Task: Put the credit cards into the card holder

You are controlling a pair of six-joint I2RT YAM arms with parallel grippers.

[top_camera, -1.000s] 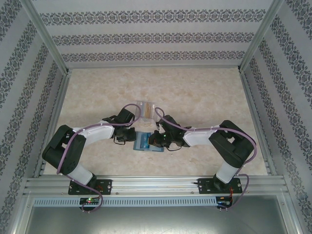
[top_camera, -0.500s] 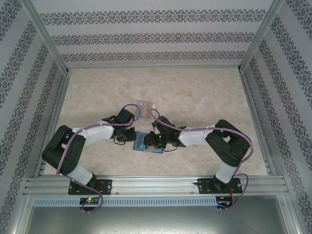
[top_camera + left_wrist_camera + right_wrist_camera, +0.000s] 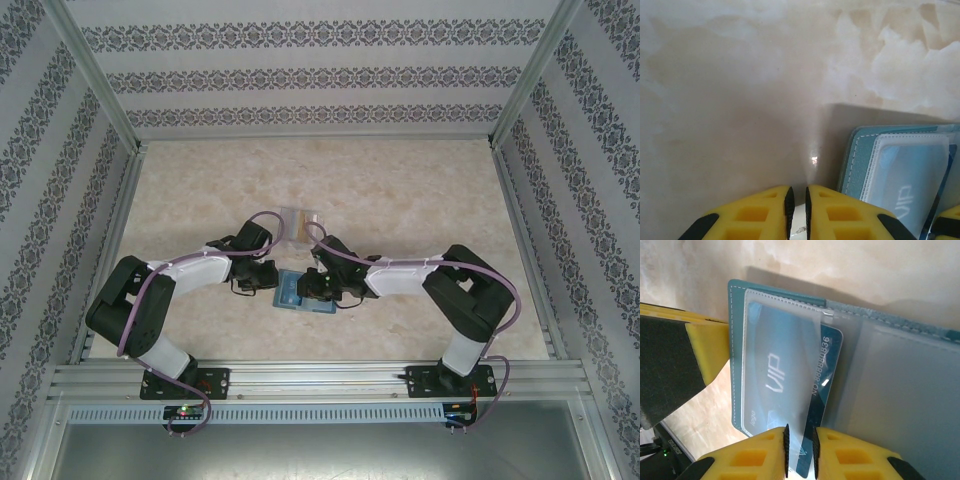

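Teal card holder [image 3: 737,340] lies open flat on the beige table [image 3: 740,100], between both grippers. A blue credit card [image 3: 829,365] marked VIP sits partly in its clear left pocket, right edge sticking out. Right gripper [image 3: 800,450]: yellow fingers almost closed, narrow slit, tips over the card's near corner; can't tell if pinched. Left gripper [image 3: 799,200]: fingers nearly together, thin slit, tips low at the table just beside the holder's left edge.
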